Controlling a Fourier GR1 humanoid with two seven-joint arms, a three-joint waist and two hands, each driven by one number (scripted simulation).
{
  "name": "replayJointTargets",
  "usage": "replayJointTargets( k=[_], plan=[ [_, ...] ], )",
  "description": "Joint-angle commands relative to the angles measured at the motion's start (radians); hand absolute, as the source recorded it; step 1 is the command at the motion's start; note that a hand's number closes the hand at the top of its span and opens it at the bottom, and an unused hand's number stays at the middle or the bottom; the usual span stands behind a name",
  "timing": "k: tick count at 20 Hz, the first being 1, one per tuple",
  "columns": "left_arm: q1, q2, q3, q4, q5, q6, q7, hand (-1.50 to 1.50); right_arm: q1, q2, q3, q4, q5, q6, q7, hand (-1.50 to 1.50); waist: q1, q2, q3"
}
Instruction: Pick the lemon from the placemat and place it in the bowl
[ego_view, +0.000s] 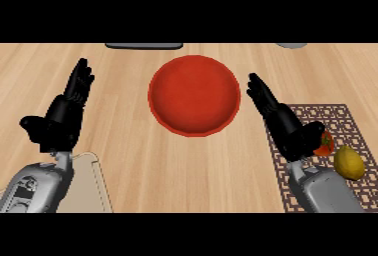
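A yellow lemon (349, 163) lies on the brown patterned placemat (341, 116) at the right, beside a red-orange fruit (325, 144) partly hidden by my right hand. The red bowl (195, 95) stands in the middle of the counter, nothing inside it. My right hand (284, 124) is open with straight fingers pointing up-left, between the bowl and the lemon, and holds nothing. At the left my left hand (60, 114) rests open, fingers up, far from the bowl.
A beige board (90, 185) lies at the lower left under my left forearm. A dark flat object (144, 46) and a grey one (292, 45) touch the far edge of the wooden counter.
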Motion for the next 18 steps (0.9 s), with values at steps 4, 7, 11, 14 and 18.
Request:
replayJointTargets(
  k=[4,7,11,14,18],
  plan=[
    [0.047,0.079,0.175,0.002,0.110,-0.068,-0.102,0.00,0.040,-0.061,-0.092,-0.161,-0.152,0.165,-0.068,-1.50,0.003,0.001,0.034],
    [0.048,0.063,0.167,0.019,0.098,-0.040,-0.072,0.00,-0.024,-0.347,-0.115,-0.087,0.211,0.121,-0.080,-1.50,-0.026,-0.021,0.012],
    [0.073,0.079,0.233,0.021,0.169,-0.082,-0.096,0.00,0.214,-0.171,-0.213,-0.141,0.253,-0.153,-0.323,-1.50,-0.033,-0.003,0.035],
    [0.094,0.056,0.218,0.016,0.164,-0.096,-0.126,0.00,0.409,-0.179,-0.146,-0.286,0.333,-0.163,-0.395,-1.50,-0.024,-0.003,0.034],
    [0.097,0.058,0.214,-0.021,0.159,-0.095,-0.091,0.00,0.481,-0.311,-0.243,-0.391,0.377,-0.130,-0.283,-1.50,-0.012,-0.003,0.034]
  ],
)
